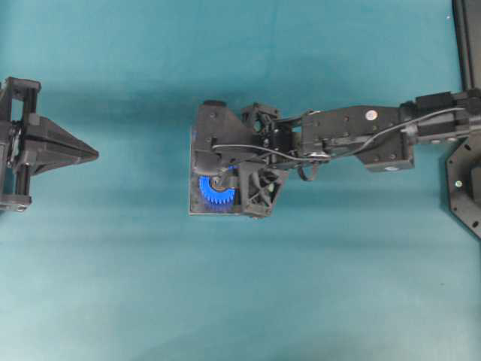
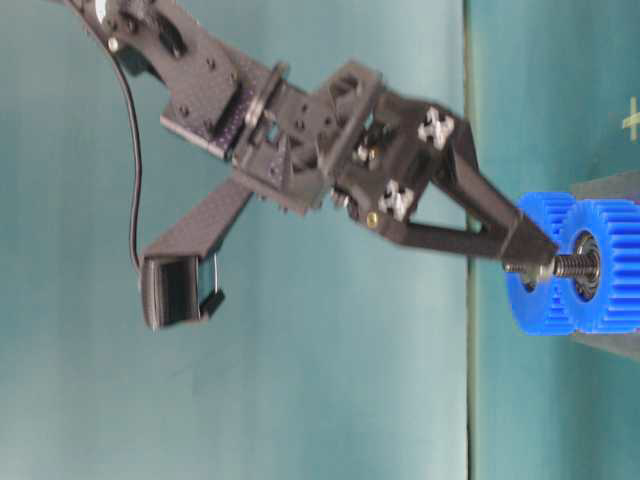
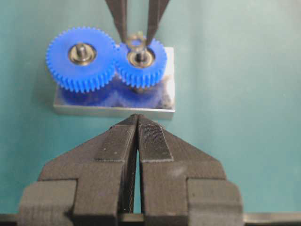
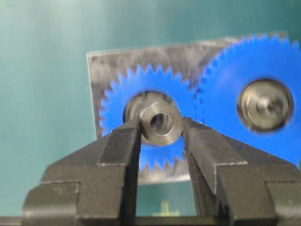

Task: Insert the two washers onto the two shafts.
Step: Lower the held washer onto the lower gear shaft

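My right gripper (image 4: 161, 126) is shut on the washer (image 4: 147, 121), a small steel ring gripped by its rim. It holds the washer right in front of the hub of the smaller blue gear (image 4: 123, 84), which hides the shaft in this view. In the table-level view the fingertips (image 2: 530, 250) hold the washer at the tip of the threaded shaft (image 2: 574, 266). In the left wrist view the washer (image 3: 136, 40) is just above the shaft (image 3: 140, 57). My left gripper (image 3: 138, 117) is shut and empty, back at the left (image 1: 94, 154).
Both gears stand on a metal base plate (image 3: 113, 111), in the middle of the teal table (image 1: 225, 301). The larger blue gear (image 4: 265, 106) meshes beside the smaller one and has its own shaft (image 3: 81, 49). A black frame (image 1: 466, 188) stands at the right edge.
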Action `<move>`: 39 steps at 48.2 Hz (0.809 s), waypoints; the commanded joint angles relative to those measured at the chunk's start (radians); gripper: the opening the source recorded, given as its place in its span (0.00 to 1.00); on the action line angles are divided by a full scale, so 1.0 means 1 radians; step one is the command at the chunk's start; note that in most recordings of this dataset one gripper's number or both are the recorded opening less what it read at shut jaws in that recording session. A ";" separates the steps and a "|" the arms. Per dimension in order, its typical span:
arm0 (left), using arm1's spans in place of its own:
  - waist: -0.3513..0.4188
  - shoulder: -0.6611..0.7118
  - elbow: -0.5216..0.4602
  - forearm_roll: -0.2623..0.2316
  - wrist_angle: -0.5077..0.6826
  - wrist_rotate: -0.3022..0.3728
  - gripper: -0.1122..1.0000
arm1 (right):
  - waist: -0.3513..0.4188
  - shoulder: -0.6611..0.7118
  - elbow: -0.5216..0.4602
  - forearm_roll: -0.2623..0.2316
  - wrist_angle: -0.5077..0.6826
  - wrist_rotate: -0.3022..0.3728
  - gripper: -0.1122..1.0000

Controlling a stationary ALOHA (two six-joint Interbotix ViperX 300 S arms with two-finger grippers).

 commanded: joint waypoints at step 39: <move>0.002 -0.002 -0.008 0.003 -0.005 -0.005 0.11 | 0.015 -0.002 -0.029 0.000 0.037 -0.002 0.38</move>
